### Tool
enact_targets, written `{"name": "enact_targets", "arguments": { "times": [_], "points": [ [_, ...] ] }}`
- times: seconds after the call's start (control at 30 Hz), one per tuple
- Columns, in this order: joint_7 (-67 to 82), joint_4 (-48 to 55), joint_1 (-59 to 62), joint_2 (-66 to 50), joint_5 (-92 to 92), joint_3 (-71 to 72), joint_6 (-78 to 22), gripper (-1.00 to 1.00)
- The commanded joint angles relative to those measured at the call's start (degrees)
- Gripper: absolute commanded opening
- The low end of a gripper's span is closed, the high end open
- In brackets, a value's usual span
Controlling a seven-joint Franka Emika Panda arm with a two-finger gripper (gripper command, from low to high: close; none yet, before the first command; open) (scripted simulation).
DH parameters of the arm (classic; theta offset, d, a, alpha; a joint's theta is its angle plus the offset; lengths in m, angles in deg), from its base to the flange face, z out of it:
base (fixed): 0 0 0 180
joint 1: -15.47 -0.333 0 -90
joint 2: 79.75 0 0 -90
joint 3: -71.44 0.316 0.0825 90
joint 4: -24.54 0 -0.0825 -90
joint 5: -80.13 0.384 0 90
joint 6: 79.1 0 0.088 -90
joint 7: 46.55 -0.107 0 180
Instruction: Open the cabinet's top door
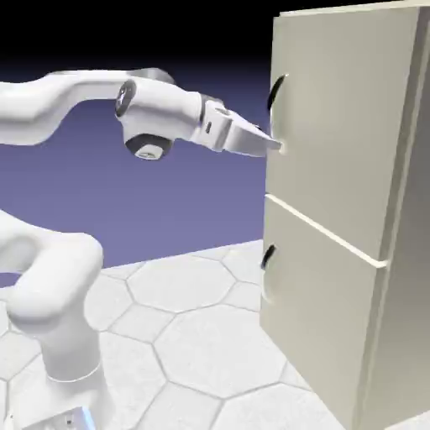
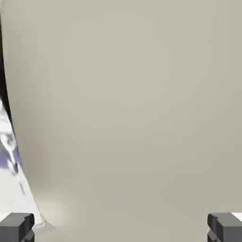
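The top door (image 1: pixel 336 126) is not yet opened; the claw (image 1: pixel 275 144), spread wide and grasping nothing, sits just below its handle (image 1: pixel 276 94).

— What lies behind everything?
— A plain backdrop (image 1: pixel 193 193), black along the frame's top, fading down to blue-violet.
— And below?
— A pale floor (image 1: pixel 193 336) marked with large hexagons fills the lower frame, evenly lit.

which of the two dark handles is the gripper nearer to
The upper handle on the top door; the gripper sits just below it, well above the lower handle.
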Motion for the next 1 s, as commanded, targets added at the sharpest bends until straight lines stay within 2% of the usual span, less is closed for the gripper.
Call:
{"name": "enact_targets", "arguments": {
  "times": [0.0, 0.47, 0.53, 0.7, 0.73, 0.97],
  "points": [
    [1.5, 0.25, 0.95, 0.84, 2.5, 0.97, -0.3, 0.0],
    [22.5, 3.76, 14.23, 12.65, 37.38, 14.51, -4.56, 0.0],
    [23.13, 3.86, 14.62, 13.01, 38.43, 14.91, -4.69, 0.0],
    [26.99, 10.47, 24.82, 9.29, 45.27, 19.71, -8.13, 0.0],
    [26.99, 10.47, 24.82, 9.29, 45.27, 19.71, -8.13, -1.0],
    [30.03, -0.03, 13.99, 12.98, 38.72, 7.27, -18.93, -1.0]
  ]
}}
